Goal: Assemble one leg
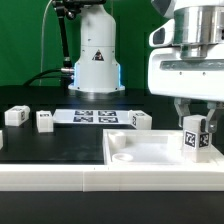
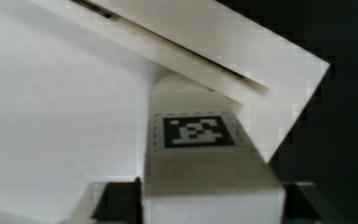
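Pincer (image 1: 195, 128) hangs at the exterior view's right, its two fingers (image 1: 181, 112) pointing down and clenched on the leg (image 1: 194, 136), a small white block with a square black-and-white tag on the face toward the camera. The block stands upright between the fingers, over the near right corner of the tray-like panel (image 1: 150, 153); whether its lower end touches the panel or sits just above it cannot be told from this view.

From the wrist view the leg (image 2: 206, 150) runs away from the camera with its tag facing up, the two dark fingertips (image 2: 114, 203) flanking its near end. Its far end meets a raised edge of the white panel (image 2: 51, 110), which fills most of that picture, with dark bench beyond the corner.

The panel is a wide, shallow white tray lying flat on the black bench (image 1: 60, 145) toward the front, with a rounded recess (image 1: 122, 154) near its corner on the exterior view's left.

Behind it, three more tagged white blocks stand apart from one another on the bench: one (image 1: 15, 116) at the exterior view's far left, one (image 1: 44, 121) just to its right, and one (image 1: 140, 121) nearer the panel's back edge.

Between the last two, the marker board (image 1: 93, 116) lies flat with its row of tags. Farther back stands the arm's white base (image 1: 96, 62) against a green backdrop.
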Motion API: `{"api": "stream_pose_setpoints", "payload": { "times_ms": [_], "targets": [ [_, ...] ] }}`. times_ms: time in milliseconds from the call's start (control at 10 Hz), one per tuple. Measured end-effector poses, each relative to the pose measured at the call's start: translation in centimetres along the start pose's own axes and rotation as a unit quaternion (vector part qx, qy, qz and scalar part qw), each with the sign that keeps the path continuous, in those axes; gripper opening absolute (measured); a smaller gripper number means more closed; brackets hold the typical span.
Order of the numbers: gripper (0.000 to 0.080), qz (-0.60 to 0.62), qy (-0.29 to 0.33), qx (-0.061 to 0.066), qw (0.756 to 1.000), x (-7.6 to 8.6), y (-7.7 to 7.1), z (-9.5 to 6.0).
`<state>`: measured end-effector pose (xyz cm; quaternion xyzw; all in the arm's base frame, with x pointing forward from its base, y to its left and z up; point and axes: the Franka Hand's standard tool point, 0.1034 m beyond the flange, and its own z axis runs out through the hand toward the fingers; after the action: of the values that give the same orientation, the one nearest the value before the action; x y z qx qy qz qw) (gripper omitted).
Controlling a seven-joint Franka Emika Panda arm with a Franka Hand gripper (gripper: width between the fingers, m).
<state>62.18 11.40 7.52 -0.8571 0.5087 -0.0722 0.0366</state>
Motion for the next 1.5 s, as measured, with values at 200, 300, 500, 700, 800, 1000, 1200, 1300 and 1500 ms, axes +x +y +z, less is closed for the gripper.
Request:
{"api": "stream_pose_setpoints", "payload": {
  "times_ms": [200, 300, 500, 700, 800, 1000, 1200, 1300, 1500],
  "targets": [
    [0.0473, -0.072, 0.002, 0.003, 0.997, 0.2, -0.1, -0.1],
    [0.0604, -0.138, 0.006, 0.008, 0.99, 0.4, -0.2, -0.1],
    [0.064, -0.251, 0.011, 0.012, 0.968, 0.5, -0.3, -0.1],
    [0.0648, -0.35, 0.019, 0.019, 0.937, 0.2, -0.8, -0.3],
    [0.0649, -0.388, 0.025, 0.024, 0.921, 0.1, -1.0, -0.4],
    [0.0649, -0.471, 0.035, 0.025, 0.881, -0.2, -1.1, -0.3],
    [0.0649, -0.516, 0.038, 0.024, 0.855, -0.2, -1.2, -0.3],
    [0.0649, -0.55, 0.041, 0.02, 0.834, -0.2, -1.2, -0.3],
    [0.0649, -0.586, 0.044, 0.012, 0.809, -0.5, -1.2, -0.3]
  ]
}}
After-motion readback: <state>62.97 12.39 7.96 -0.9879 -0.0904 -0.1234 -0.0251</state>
